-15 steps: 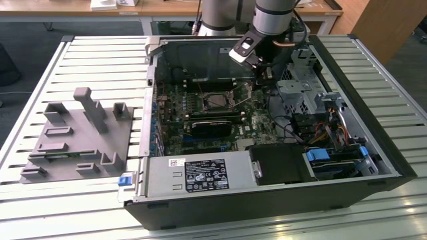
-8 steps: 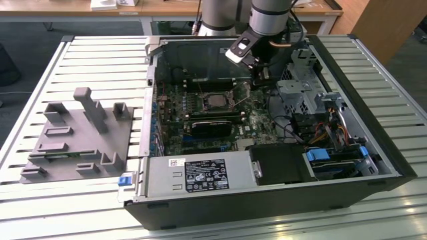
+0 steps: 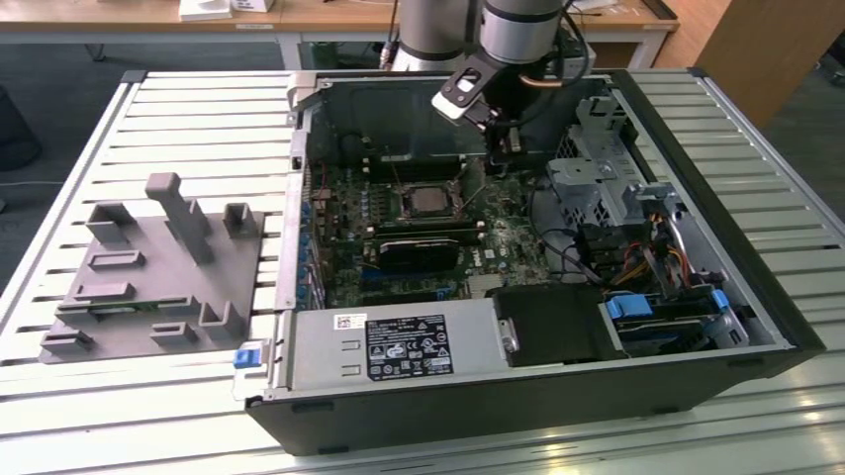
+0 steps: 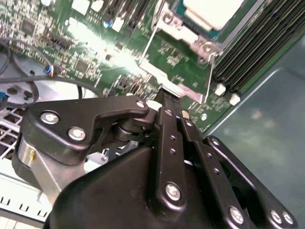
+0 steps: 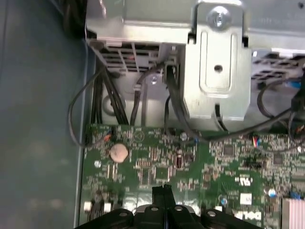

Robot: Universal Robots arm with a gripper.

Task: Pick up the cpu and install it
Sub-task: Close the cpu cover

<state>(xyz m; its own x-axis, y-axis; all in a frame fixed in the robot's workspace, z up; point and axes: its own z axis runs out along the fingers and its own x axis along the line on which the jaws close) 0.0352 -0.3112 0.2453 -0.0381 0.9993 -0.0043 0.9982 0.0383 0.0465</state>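
Open computer case lies on its side on the slatted worktop. All places below are given from the cpu socket.

- Nearest the exterior camera, well on the near side of the socket: power supply, at the case's near edge.
- Between power supply and socket, just beside the socket: black rectangular block on the green motherboard.
- In the socket: the cpu sits flat, metal top up. In the second wrist view its pale top lies inside the socket's metal frame. Memory slots run just beside it.
- Just to the exterior view's right of the socket and a little beyond it: the tool, low over the motherboard. Both wrist views show it closed, its fingers pressed together with nothing between them. Its tip is near the frame's edge; contact cannot be told.
- Well to the exterior view's right of the socket: metal drive cage.
- Well to the exterior view's left, outside the case: gray fixture on the worktop.
- Beyond the socket: the arm rises past the case's far wall.
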